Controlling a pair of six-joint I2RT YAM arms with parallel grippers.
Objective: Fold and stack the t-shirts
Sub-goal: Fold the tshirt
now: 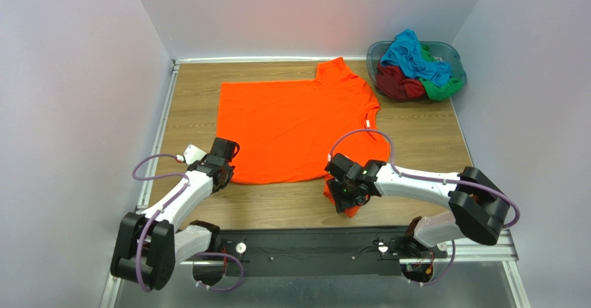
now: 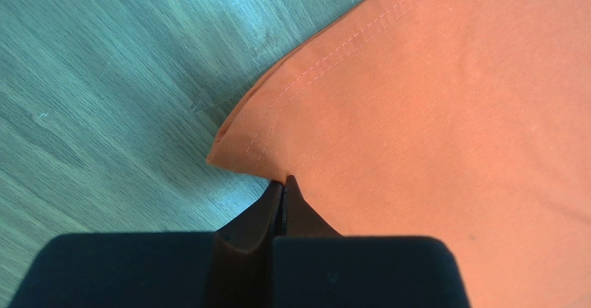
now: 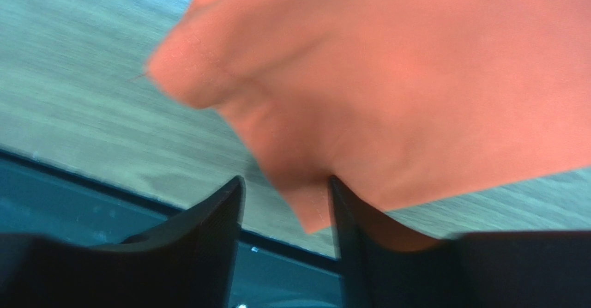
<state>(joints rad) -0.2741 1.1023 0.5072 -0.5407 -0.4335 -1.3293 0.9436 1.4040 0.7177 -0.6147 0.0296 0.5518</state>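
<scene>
1. The orange shirt (image 1: pixel 295 124) lies spread flat in the middle of the desk (image 1: pixel 416 131). Its long axis runs left to right, with the collar to the right.
2. Its near edge faces both arms, so the rest of the cloth lies beyond them. A fold would likely carry that edge away from the bases.
3. The left tool (image 2: pixel 283 183) sits at the near-left hem corner, fingers together and apparently pinching the hem.
4. The right tool (image 3: pixel 286 183) is at the bunched near sleeve. Its fingers are apart, with cloth hanging loose in the gap.
5. The other shirts are heaped in the basket (image 1: pixel 454 58), far right.
</scene>
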